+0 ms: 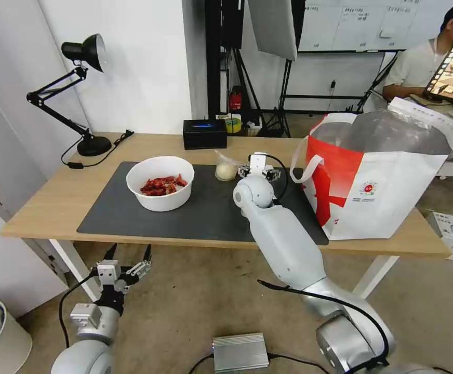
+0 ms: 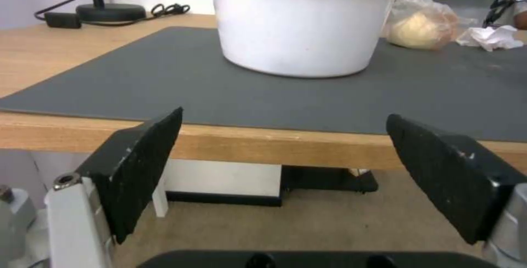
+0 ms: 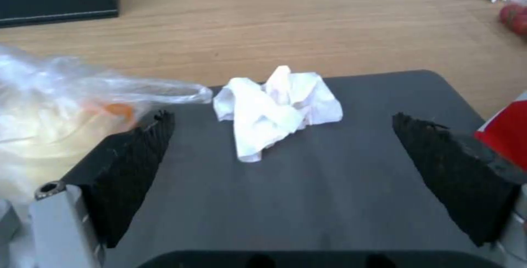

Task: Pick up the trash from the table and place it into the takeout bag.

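The robot's right gripper (image 3: pixel 280 152) hovers low over the far end of the dark grey mat (image 3: pixel 307 202), its ridged black jaws spread wide to either side of a crumpled white tissue (image 3: pixel 277 111) lying just ahead of them. Soft, featherweight and easily squashed, the tissue looks best taken by a pinch across its bunched middle. Just beside it sits a small clear bag (image 3: pixel 49 107) holding a whitish lump, its film thin, crinkled and probably slippery. Farther along the light-wood table (image 1: pixel 55 197), a rigid white bowl (image 1: pixel 160 183) holds red shell scraps. The foil-lined takeout bag (image 1: pixel 382 192) stands open at the table's right end. The left gripper (image 1: pixel 128 257) waits below the table's edge, jaws apart.
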Available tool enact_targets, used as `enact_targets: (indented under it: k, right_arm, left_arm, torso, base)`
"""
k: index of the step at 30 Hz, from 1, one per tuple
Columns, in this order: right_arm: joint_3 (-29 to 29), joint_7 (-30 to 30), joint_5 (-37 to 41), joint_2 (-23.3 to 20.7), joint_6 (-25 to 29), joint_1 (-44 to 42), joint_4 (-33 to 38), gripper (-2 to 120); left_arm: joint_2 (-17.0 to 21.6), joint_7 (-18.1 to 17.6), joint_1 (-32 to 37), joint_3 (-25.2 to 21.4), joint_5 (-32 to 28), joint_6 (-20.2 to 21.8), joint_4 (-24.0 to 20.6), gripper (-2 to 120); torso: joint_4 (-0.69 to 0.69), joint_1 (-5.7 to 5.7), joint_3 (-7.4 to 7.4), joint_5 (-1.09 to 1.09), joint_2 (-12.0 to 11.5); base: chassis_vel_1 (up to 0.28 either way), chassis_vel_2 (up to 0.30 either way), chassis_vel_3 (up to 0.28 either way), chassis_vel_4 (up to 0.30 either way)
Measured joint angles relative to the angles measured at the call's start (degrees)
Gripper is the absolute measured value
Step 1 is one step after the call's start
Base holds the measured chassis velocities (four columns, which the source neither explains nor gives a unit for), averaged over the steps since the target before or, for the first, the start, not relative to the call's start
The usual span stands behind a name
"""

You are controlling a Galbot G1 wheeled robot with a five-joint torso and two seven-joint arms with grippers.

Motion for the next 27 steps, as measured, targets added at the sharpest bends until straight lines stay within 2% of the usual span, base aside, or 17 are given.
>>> enact_targets:
  k: [17,27]
  right_arm:
    - [0.84,-7.34,-1.95,-0.04,2.17,4.61,-7.41,100]
    - [1.03,-11.39,-3.18,-0.04,4.06,8.36,-14.12,100]
  left_arm:
    - [-0.02,-0.01,-0.34,0.42,0.02,-0.06,0.21,100]
    - [-0.11,-0.02,-0.31,0.73,0.08,-0.12,0.23,100]
  torso:
    - [0.0,0.0,0.0,0.0,0.0]
    - [0.0,0.0,0.0,0.0,0.0]
  base:
    - [0.0,0.0,0.0,0.0]
    - [0.0,0.0,0.0,0.0]
